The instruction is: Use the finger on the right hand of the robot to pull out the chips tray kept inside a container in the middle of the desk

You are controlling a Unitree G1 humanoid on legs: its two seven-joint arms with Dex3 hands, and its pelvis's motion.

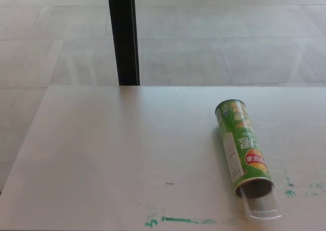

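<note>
A green chips can (241, 147) lies on its side on the white desk (117, 154), right of the middle, with its open mouth toward the near edge. A clear plastic tray (262, 205) sticks a short way out of that mouth. Neither of my hands shows in the head view.
A black post (124, 34) stands behind the desk's far edge, left of centre. Green paint marks (178, 221) streak the desk near the front edge and at the right. Grey tiled floor lies beyond.
</note>
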